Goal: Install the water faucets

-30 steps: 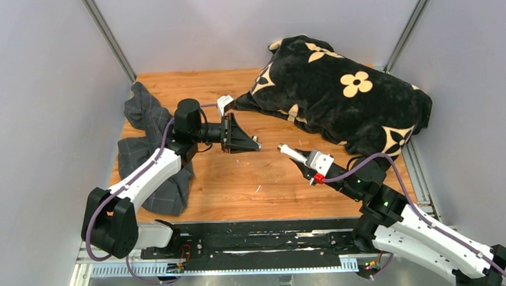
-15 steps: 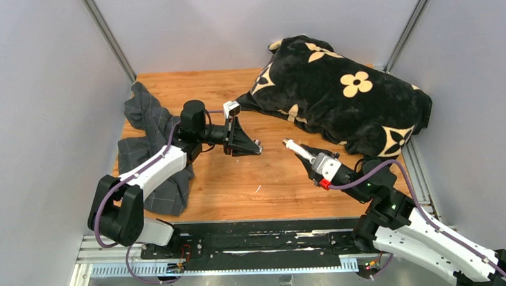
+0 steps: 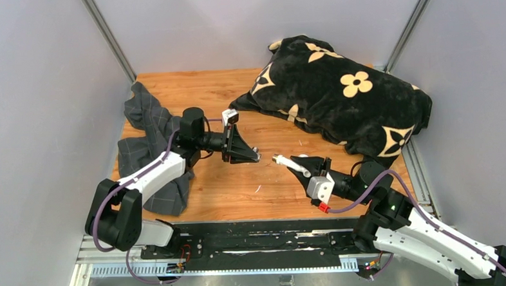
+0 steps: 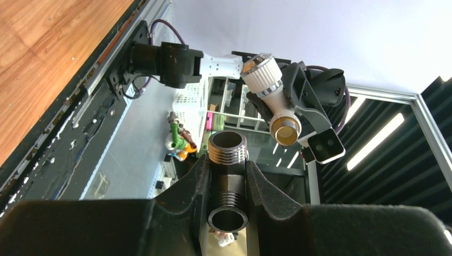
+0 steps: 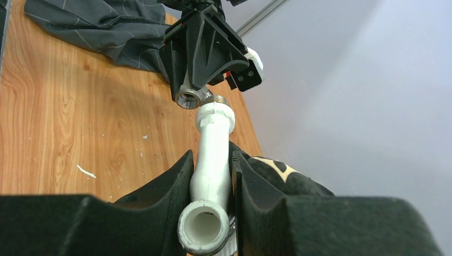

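Note:
My left gripper (image 3: pixel 253 154) is shut on the grey metal T-shaped piece (image 4: pixel 227 176), its threaded ends showing in the left wrist view. It also shows in the right wrist view (image 5: pixel 188 98). My right gripper (image 3: pixel 294 165) is shut on the white elbow-shaped tap body (image 5: pixel 213 149), held above the wooden table (image 3: pixel 239 182). The tap's tip (image 3: pixel 279 159) points left toward the T-piece (image 3: pixel 256 153), a short gap apart. In the left wrist view the tap (image 4: pixel 269 88) faces me with its brass-coloured round end (image 4: pixel 285 129).
A black flowered cushion (image 3: pixel 338 94) lies at the back right, just behind my right gripper. A grey checked cloth (image 3: pixel 149 147) lies at the left under my left arm. Grey walls stand on both sides.
My right gripper has risen slightly and turned with the tap, still a short gap away from the T-piece. My left gripper has shifted slightly with the T-piece.

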